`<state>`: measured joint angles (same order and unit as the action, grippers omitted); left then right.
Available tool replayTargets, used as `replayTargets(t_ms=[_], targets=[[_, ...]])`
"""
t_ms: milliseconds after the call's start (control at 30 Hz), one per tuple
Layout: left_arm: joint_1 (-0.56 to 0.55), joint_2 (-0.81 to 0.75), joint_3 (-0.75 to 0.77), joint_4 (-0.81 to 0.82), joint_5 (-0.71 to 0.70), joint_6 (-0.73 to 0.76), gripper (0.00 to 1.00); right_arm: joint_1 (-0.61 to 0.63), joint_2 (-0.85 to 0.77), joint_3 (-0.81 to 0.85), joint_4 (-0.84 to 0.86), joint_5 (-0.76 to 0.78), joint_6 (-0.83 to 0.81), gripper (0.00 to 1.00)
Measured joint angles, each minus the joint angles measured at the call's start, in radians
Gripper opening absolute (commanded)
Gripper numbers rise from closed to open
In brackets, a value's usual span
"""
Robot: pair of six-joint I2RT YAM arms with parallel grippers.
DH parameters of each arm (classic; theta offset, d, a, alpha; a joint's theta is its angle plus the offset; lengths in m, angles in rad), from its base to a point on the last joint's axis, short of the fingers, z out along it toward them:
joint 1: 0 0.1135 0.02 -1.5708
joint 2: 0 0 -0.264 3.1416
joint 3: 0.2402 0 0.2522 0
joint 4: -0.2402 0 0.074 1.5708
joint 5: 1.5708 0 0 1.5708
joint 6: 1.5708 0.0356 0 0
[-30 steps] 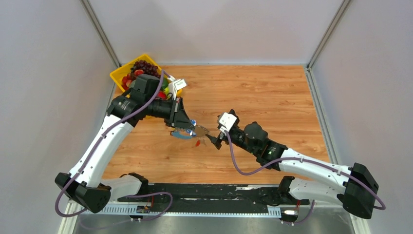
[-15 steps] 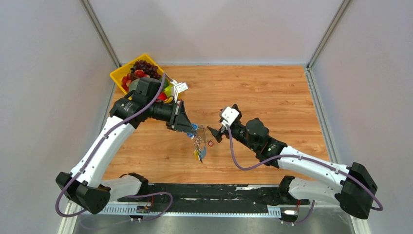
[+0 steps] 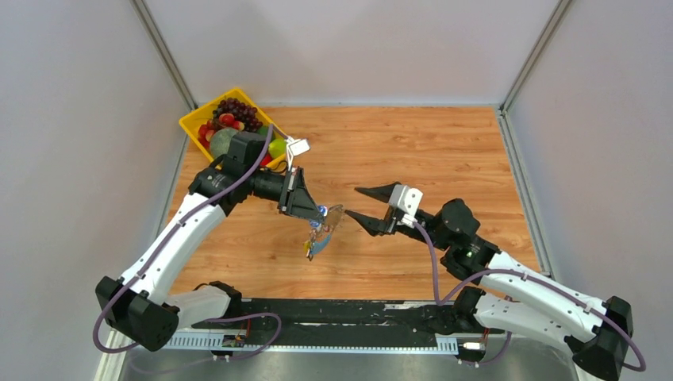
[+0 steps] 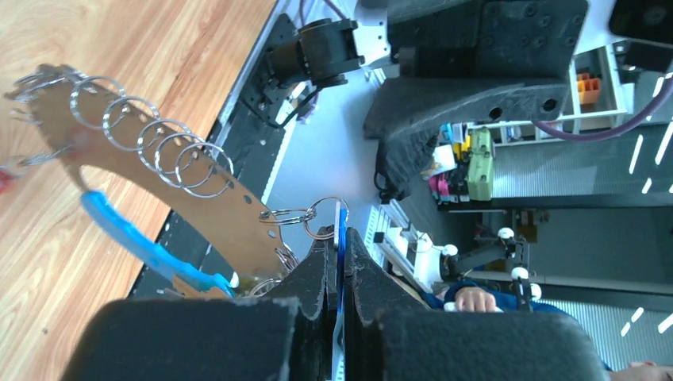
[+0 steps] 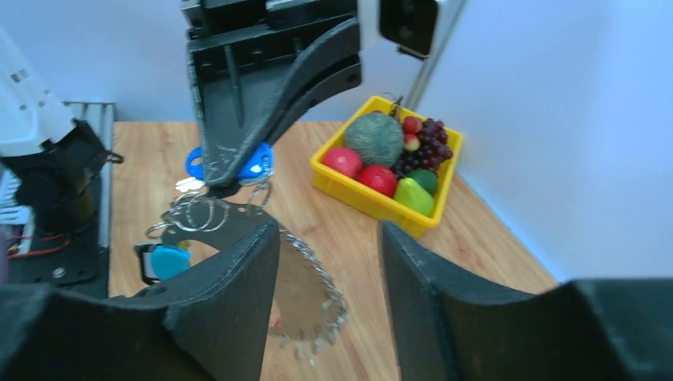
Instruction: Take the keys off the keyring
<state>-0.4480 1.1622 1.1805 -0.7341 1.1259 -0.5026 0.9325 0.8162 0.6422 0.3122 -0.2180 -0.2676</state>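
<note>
wood-grain table (image 3: 444, 159) between pale grey walls (image 3: 349, 48), with a yellow bin of fruit (image 3: 193, 121) in its far left corner. the left claw (image 3: 317, 212) is pinched shut on the keyring (image 3: 321, 235), which dangles with its keys (image 5: 255, 168) above the table's middle. the right claw (image 3: 355, 202) stands agape just beside it.

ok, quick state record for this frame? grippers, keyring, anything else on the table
left gripper: shut on a blue-headed key, held above the table
keyring: hangs below that grip, rings and chain dangling, keys not yet off
right gripper: open, empty, just right of the keyring, not touching it
fruit tray: yellow, far left corner, clear of both arms
</note>
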Motion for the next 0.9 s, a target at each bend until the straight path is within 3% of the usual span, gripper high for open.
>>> replayTargets(t_ms=[100, 367, 600, 900], targets=[[0.0, -0.011, -0.034, 0.075, 0.028, -0.043, 0.0, 0.0, 0.015, 0.0, 0.007, -0.079, 0.021, 0.41], [0.0, -0.058, -0.108, 0.3, 0.085, -0.182, 0.0, 0.0, 0.06, -0.01, 0.036, -0.191, 0.096, 0.42], [-0.006, -0.086, -0.13, 0.391, 0.097, -0.251, 0.0, 0.0, 0.089, -0.032, 0.116, -0.22, 0.138, 0.38], [-0.031, -0.092, -0.141, 0.447, 0.094, -0.296, 0.0, 0.0, 0.126, -0.032, 0.109, -0.186, 0.13, 0.49]])
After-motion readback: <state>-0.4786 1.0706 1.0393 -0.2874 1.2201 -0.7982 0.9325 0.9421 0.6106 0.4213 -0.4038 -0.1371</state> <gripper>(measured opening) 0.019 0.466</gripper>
